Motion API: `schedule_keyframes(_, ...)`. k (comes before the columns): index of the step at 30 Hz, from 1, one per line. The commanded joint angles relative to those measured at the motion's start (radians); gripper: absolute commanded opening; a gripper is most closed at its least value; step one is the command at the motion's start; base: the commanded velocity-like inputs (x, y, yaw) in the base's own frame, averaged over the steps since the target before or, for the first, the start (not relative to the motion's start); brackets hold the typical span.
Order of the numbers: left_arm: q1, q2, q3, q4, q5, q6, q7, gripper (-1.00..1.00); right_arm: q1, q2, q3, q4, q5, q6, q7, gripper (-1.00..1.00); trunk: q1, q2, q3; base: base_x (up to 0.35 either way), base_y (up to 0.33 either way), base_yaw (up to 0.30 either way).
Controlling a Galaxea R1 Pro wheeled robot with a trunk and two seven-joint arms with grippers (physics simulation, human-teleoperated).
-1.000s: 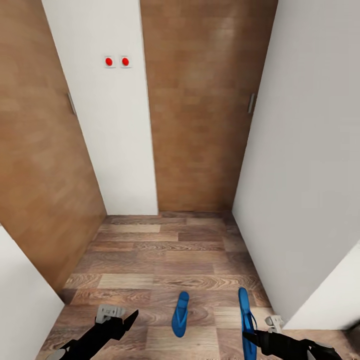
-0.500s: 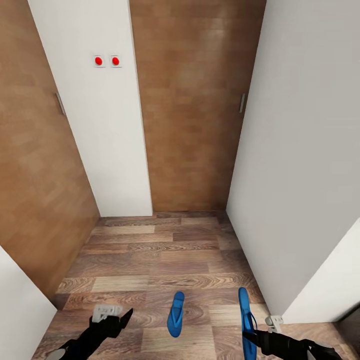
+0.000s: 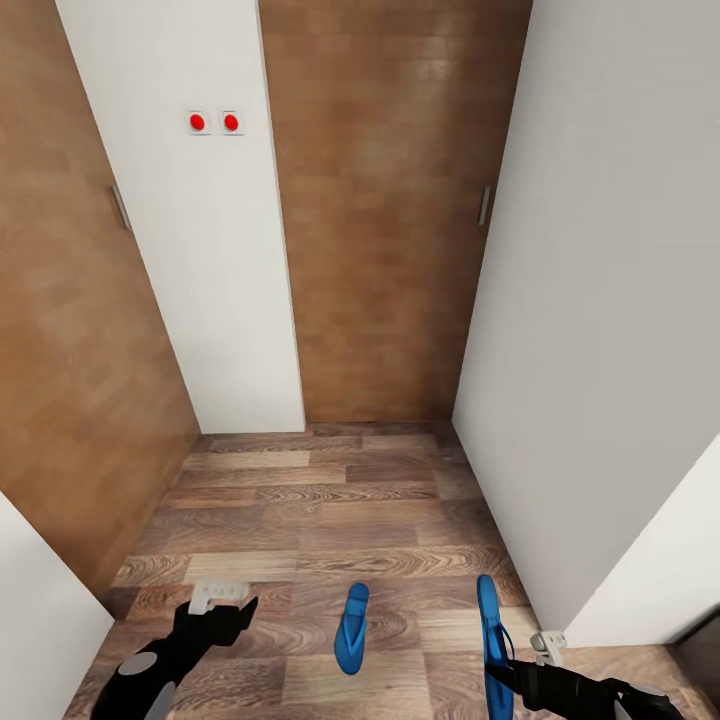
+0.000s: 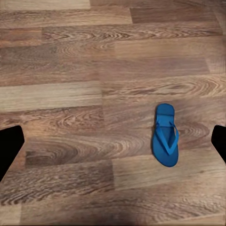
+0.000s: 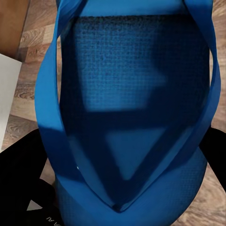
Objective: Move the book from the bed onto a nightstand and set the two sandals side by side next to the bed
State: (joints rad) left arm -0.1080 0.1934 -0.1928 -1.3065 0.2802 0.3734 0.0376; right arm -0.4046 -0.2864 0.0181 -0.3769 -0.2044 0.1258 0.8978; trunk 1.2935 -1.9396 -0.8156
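Head view: a blue rubber flip-flop sandal [image 3: 351, 628] is seen flat on the brown wood-plank floor [image 3: 330, 500]; a second blue sandal [image 3: 490, 625] is gripped on edge by the right tool [image 3: 508, 672]. White walls [image 3: 590, 300] and wooden doors [image 3: 385, 220] bound a narrow alcove.

Left wrist view: the left tool's jaws are spread and empty, with the lying sandal [image 4: 165, 135] ahead; open floor surrounds it.

Right wrist view: the held sandal [image 5: 132, 113] is clamped.

Judged step: collecting the sandals; next, descent onto the lying one.

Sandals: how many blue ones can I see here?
2. One sandal lies flat on the wood floor; the other sandal is gripped by the right claw.
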Motion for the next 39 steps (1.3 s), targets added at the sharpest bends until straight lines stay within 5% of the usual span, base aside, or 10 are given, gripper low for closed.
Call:
schedule_keyframes(1, -0.001, 0.001, -0.002, 0.007, 0.005, 0.001, 0.004, 1.00, 0.000, -0.001, 0.002, 0.000, -0.010, 0.011, 0.003, -1.00, 0.000, 0.000, -0.001, 0.000, 0.000, 0.000)
schedule_keyframes(8, -0.002, -0.004, -0.006, 0.035, -0.002, -0.024, 0.004, 1.00, 0.000, -0.001, 0.002, 0.000, -0.010, 0.011, 0.004, -1.00, 0.000, 0.000, -0.001, 0.140, 0.000, 0.000)
schedule_keyframes(15, -0.002, -0.010, -0.073, 0.036, -0.004, -0.051, 0.005, 1.00, 0.000, -0.001, 0.002, 0.000, -0.010, 0.011, 0.004, -1.00, 0.000, 0.000, -0.001, 0.215, 0.000, 0.000)
schedule_keyframes(25, -0.002, -0.012, -0.081, 0.036, -0.047, -0.080, 0.008, 1.00, 0.000, -0.001, 0.002, 0.000, -0.010, 0.011, 0.004, -1.00, 0.000, 0.000, -0.001, 0.010, -0.130, 0.000)
schedule_keyframes(39, -0.002, -0.018, -0.082, 0.036, -0.053, -0.081, 0.010, 1.00, 0.000, -0.001, 0.002, -0.002, -0.010, 0.011, 0.005, -1.00, 0.000, 0.000, -0.001, 0.000, -0.133, 0.000)
